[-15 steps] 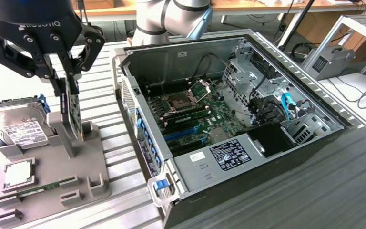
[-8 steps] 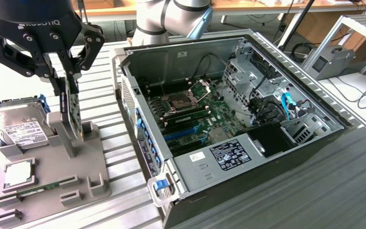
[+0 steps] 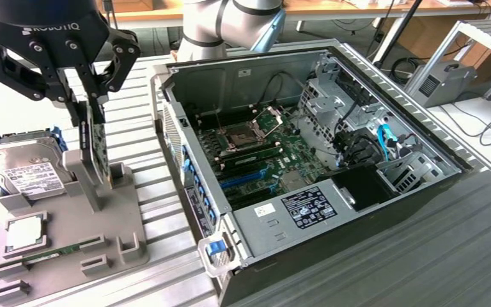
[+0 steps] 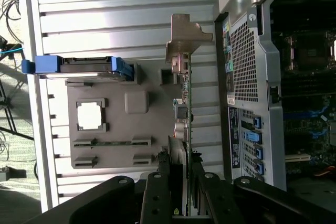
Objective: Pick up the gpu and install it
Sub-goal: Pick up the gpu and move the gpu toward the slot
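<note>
Closes the hand (image 3: 87, 99) on the upper edge of the gpu (image 3: 94, 147). Stands edge-on in the grey holder (image 3: 75, 217) on the counter (image 3: 164, 262), between hard drive (image 3: 23, 173) and open computer case (image 3: 314, 211).

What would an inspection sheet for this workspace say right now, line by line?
surface: slatted metal table.
job's things: gpu upright, edge-on in the grey holder; open case beside it.
clutter: hard drive, CPU and RAM stick in the holder.
grippers: gripper at the gpu's top edge.
cables: cables inside the case; more on the bench.
surroundings: grey box behind the case.
</note>
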Available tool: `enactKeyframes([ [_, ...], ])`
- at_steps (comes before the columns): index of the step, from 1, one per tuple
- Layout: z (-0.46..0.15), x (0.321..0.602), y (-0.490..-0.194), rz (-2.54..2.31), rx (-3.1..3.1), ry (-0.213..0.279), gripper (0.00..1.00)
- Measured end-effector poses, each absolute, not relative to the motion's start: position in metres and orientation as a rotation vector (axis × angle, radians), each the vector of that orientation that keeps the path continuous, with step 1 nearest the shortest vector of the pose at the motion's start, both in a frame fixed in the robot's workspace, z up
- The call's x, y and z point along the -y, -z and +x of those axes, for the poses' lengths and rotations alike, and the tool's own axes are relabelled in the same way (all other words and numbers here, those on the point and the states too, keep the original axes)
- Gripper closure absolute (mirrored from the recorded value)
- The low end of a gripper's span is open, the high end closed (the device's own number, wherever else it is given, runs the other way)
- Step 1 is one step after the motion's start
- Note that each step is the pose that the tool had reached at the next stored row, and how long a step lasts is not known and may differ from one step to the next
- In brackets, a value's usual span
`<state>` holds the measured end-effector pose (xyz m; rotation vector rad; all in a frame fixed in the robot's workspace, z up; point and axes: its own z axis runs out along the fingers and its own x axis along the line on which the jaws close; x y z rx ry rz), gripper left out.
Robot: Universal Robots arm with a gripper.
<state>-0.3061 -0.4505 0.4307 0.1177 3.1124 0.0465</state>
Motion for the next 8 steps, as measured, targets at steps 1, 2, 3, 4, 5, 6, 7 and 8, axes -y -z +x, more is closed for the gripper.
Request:
enactKeyframes([
  [1,-0.3061,0.4505,-0.4308,0.118,-3.112,-0.047,0.74],
  [2,-0.3061,0.4505,-0.4311,0.118,-3.112,-0.046,0.74],
  [3,-0.3061,0.4505,-0.4313,0.118,-3.112,-0.047,0.74],
  [4,-0.3061,0.4505,-0.4315,0.118,-3.112,-0.047,0.74],
  [5,-0.3061,0.4505,-0.4319,0.118,-3.112,-0.046,0.74],
  [6,-0.3061,0.4505,-0.4322,0.118,-3.112,-0.046,0.74],
  [7,-0.3061,0.4505,-0.4324,0.118,-3.112,-0.047,0.74],
  [8,-0.3061,0.4505,-0.4329,0.118,-3.112,-0.046,0.74],
])
